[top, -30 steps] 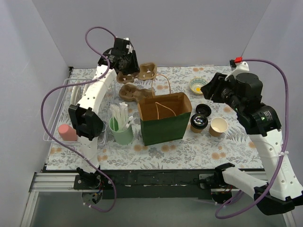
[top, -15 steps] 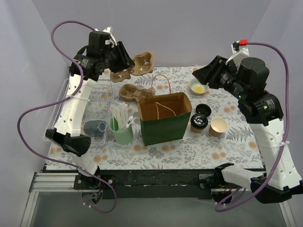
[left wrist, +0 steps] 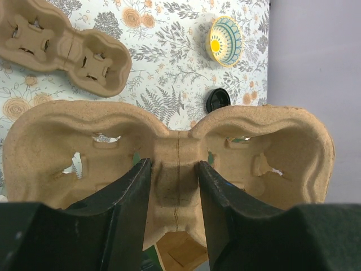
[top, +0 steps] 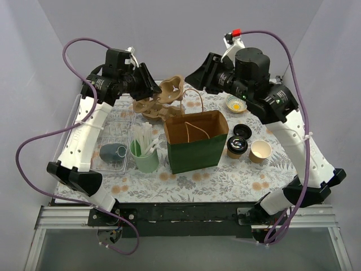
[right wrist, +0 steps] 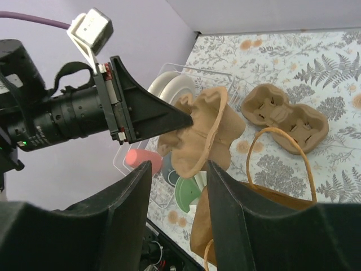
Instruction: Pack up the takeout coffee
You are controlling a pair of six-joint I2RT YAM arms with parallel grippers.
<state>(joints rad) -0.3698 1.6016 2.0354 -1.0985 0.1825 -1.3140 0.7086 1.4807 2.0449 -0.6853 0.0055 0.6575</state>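
The takeout coffee (top: 237, 147), a brown paper cup with a black lid, stands on the table right of the green paper bag (top: 196, 141). It is out of both wrist views. My left gripper (top: 153, 87) is shut on the middle of a pulp cup carrier (top: 171, 90) and holds it in the air above the bag's back left edge; the left wrist view shows the carrier (left wrist: 169, 144) pinched between the fingers. My right gripper (top: 193, 76) is open and empty, high above the bag's back, facing the held carrier (right wrist: 200, 132).
A lidless paper cup (top: 260, 151) stands next to the coffee, with a loose black lid (top: 242, 130) and a small patterned bowl (top: 236, 103) behind it. A second carrier (top: 148, 108) lies behind the bag. A mint-green cup of white sticks (top: 145, 152) and a wire rack (top: 107, 135) are at the left.
My left gripper has lifted the carrier. My right arm has swung left from the right side to above the bag's back.
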